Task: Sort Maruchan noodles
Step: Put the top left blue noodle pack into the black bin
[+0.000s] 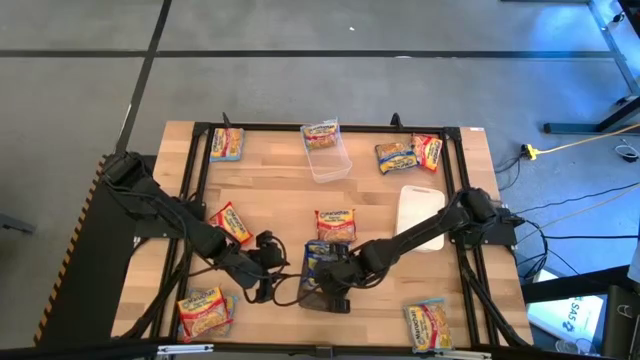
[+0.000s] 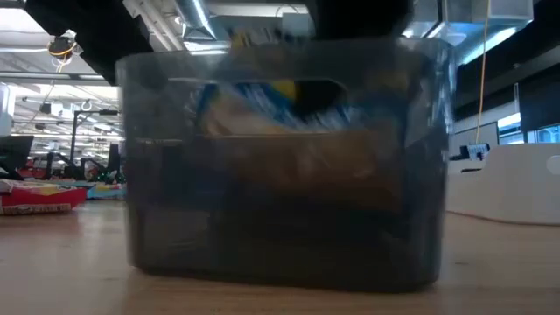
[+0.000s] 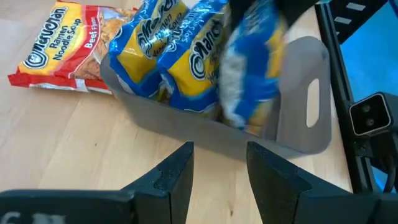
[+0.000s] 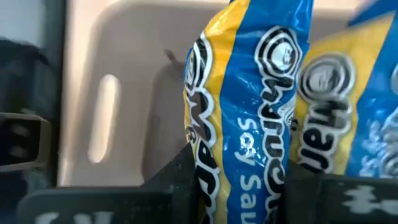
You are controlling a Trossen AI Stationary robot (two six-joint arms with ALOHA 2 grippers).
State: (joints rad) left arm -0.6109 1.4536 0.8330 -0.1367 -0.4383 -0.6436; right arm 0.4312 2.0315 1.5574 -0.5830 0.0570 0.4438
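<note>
A dark grey tray stands by the table's near edge and fills the low view. Blue-banded Maruchan packets stand on edge inside it. My right gripper hovers over the tray, shut on one more blue packet. My left gripper hovers at the tray's left side, open, with its fingers pointing at the tray wall and touching nothing. A red-banded beef packet lies flat just beyond the tray. Other packets lie scattered around the table. My right gripper pinches the blue soy sauce packet between its two fingers, with the packet's face running up between them. The fingers come from above, pointing down into the tray. The packet stands on edge, its lower part inside the tray beside the other blue packets.
A clear tub at the far edge holds one packet. A white tray lies on the right. Loose packets lie far left, far right, mid-table, left and at both near corners.
</note>
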